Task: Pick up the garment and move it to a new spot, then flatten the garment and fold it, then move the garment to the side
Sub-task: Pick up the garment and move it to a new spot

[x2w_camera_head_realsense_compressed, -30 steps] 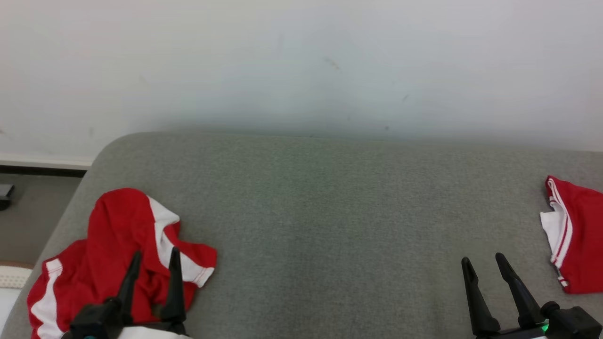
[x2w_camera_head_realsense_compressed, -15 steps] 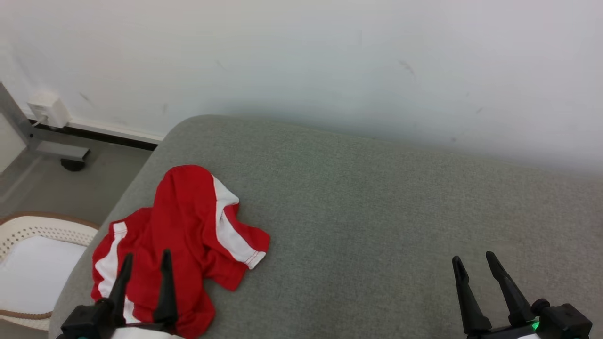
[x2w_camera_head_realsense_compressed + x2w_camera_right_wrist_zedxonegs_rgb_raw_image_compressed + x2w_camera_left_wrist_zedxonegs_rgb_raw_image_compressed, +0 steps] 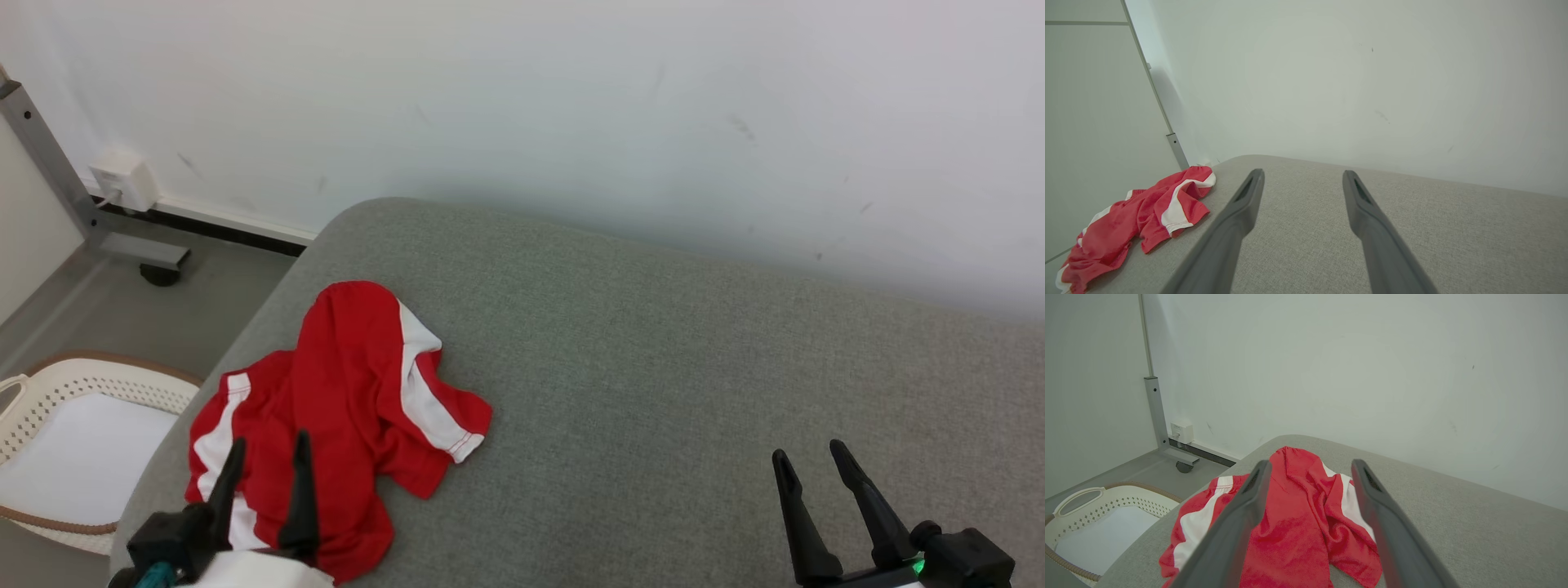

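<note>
Red, white-striped garment lies crumpled at the grey cushion's left end. Left gripper hovers by it, fingers spread, empty; right gripper likewise, well apart. Step: pick-up, not yet begun. Next move likely needs descent onto a fold.

Crumpled red garment on grey cushion, left gripper over it, fingers apart

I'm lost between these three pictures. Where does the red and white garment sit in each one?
Head view: garment lower left, near the grey cushion's corner, behind the left claw.
Left wrist view: garment bottom centre, seen between that claw's fingers.
Right wrist view: garment at the lower left edge.
Shared landmark: the grey metal post by the wall, beyond the garment.
</note>
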Available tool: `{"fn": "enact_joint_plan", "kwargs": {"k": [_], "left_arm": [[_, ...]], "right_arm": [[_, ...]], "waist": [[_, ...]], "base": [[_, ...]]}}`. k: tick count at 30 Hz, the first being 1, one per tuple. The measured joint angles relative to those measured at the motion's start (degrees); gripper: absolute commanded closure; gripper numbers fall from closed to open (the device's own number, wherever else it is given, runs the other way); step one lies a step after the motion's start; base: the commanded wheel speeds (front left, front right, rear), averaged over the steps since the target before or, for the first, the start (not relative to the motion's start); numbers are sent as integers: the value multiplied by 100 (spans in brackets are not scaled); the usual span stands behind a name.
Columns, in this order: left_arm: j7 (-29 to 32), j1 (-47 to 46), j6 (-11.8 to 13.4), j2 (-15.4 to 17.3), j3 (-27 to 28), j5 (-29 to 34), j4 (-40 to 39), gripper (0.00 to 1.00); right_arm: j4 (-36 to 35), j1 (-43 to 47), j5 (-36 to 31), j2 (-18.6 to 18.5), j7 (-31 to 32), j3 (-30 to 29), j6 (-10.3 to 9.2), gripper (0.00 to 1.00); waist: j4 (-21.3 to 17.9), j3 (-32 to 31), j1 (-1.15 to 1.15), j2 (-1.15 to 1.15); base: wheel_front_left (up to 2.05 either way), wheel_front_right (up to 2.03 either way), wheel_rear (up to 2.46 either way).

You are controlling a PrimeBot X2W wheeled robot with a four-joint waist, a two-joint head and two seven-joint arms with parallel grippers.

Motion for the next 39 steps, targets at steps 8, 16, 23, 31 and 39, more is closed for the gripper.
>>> {"fn": "enact_joint_plan", "kwargs": {"k": [8, 16, 23, 31, 39], "left_arm": [[695, -1040, -122, 378, -62, -107, 456, 0], [1379, -2158, -222, 606, 62, -532, 1354, 0], [1605, -2869, -321, 876, 44, -883, 2575, 0], [1800, -3271, -356, 983, -264, -1149, 3738, 0], [2529, -3567, -369, 1084, -760, -1590, 4435, 0]], "right_arm": [[105, -168, 26, -136, -1, 166, 0, 0], [301, -740, 159, -386, 0, 594, 0, 0], [243, -1148, 162, -347, 0, 593, 0, 0], [140, -1553, 59, -386, 0, 820, 0, 0], [111, -1597, 56, -285, 0, 642, 0, 0]], "waist": [[-28, 206, 0, 0], [-239, 647, 0, 0], [-527, 1098, 0, 0], [-886, 1615, 1, 0], [-1065, 1800, -1, 0]], "base": [[0, 0, 0], [0, 0, 0], [0, 0, 0], [0, 0, 0], [0, 0, 0]]}}
